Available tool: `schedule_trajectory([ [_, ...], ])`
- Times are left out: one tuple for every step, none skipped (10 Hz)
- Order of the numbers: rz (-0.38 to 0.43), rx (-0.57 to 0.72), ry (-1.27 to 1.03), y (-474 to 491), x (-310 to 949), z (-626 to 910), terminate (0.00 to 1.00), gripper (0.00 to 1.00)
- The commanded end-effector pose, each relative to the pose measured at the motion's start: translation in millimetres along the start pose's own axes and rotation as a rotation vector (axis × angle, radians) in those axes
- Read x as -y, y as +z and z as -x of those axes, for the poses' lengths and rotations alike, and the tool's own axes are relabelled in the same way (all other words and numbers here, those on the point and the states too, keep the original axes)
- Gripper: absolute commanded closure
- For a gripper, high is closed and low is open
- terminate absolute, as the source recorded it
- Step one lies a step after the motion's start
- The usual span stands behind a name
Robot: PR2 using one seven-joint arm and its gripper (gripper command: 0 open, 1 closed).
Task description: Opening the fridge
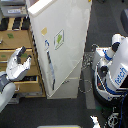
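The fridge (67, 50) stands tall and off-white in the middle of the exterior view. Its large upper door carries a small green-figure sticker (59, 38), with a dark vertical strip (50, 70) near the door's left edge. No white interior shows, and I cannot tell whether the door is ajar. The lower drawers (70, 86) sit below the door. My gripper (24, 55) is at the lower left, apart from the fridge, well left of the door's left edge. It is open, with nothing between its fingers.
A tan wooden drawer cabinet (14, 47) stands directly behind my gripper on the exterior view's left. A white-and-blue rounded robot body (116, 70) with cables (86, 82) stands at the fridge's right. The floor is dark carpet (50, 112).
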Motion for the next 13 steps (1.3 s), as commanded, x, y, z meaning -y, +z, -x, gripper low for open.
schedule_trajectory([
  [-0.012, 0.033, -0.414, 181, -16, 238, 0.0, 0.0],
  [-0.012, -0.046, -0.27, 78, -60, 171, 0.0, 0.0],
  [-0.031, -0.11, -0.199, 11, -75, 124, 0.0, 0.0],
  [-0.037, -0.179, -0.112, -70, -86, 59, 0.0, 0.0],
  [-0.044, -0.226, -0.047, -133, -83, -6, 0.0, 0.0],
  [-0.032, -0.25, -0.024, -170, -72, -56, 0.0, 0.0],
  [-0.03, -0.294, -0.036, -215, -46, -115, 0.0, 0.0],
  [-0.033, -0.306, -0.048, -245, -16, -162, 0.0, 0.0],
  [-0.046, -0.321, -0.1, -280, 45, -219, 0.0, 0.0],
  [-0.07, -0.319, -0.169, -303, 148, -287, 0.0, 0.0],
  [-0.07, -0.312, -0.201, -297, 216, -321, 0.0, 0.0],
  [-0.094, -0.29, -0.259, -273, 305, -354, 0.0, 0.0],
  [-0.065, -0.215, -0.416, -175, 494, -379, 0.0, 0.0],
])
